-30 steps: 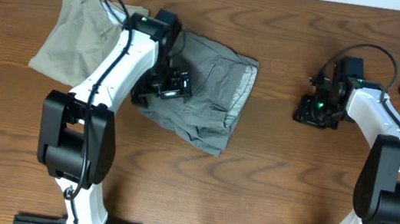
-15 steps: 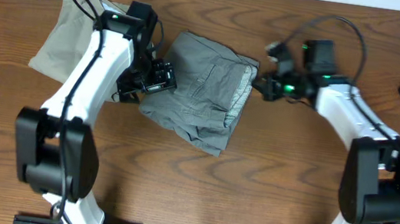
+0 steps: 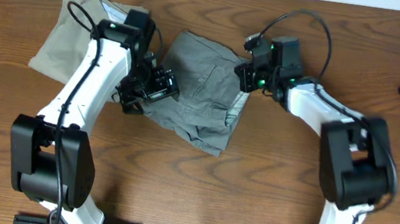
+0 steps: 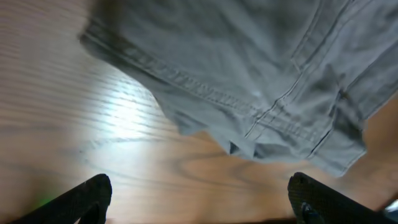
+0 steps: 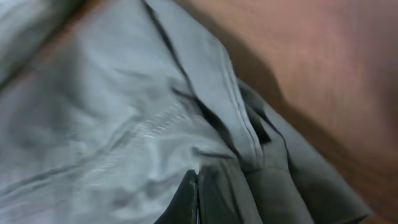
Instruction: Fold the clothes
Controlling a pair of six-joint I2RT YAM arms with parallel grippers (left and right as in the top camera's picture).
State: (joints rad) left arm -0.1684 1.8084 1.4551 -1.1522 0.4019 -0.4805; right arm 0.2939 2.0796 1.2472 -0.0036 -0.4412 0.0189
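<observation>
Barely starting the folding: hovering spread left end effector (image 4: 202, 199) and pressed-together right end effector (image 5: 193, 198) at opposite edges of rumpled grey shorts (image 3: 202, 97), leaving khaki shorts (image 3: 67, 33) beside the left waiting.

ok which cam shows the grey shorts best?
Overhead: the grey shorts show nearly whole, with the crumpled outline clear. The left wrist view catches only a stitched hem edge and seams. The right wrist view is a blurred close-up of folds.

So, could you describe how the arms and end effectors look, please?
The left arm and right arm have white links, black joints and looping black cables. The left end effector and right end effector are black, the right with a green light.
</observation>
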